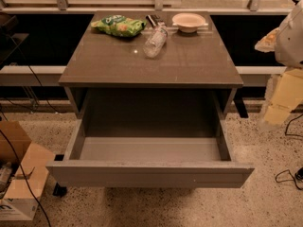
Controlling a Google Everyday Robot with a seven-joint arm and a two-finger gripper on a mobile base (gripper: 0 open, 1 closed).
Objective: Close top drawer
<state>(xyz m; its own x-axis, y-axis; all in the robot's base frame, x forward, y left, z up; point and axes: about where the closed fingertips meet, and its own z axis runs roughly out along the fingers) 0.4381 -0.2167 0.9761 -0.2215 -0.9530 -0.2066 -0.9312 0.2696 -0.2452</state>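
Note:
The top drawer [149, 174] is a wide grey box with a flat, handleless front panel. It is pulled far out of the cabinet toward me, and its inside [149, 148] is empty. The cabinet's grey tabletop [151, 63] lies above and behind it. My gripper [280, 100] shows as a pale yellowish shape below the white arm [291, 34] at the right edge of the view. It is to the right of the cabinet, higher than the tabletop, and apart from the drawer.
On the back of the tabletop lie a green snack bag [118, 26], a clear plastic bottle on its side [155, 40] and a white bowl [188, 21]. A cardboard box [19, 174] stands on the floor at the left. Black cables [286, 174] lie at the right.

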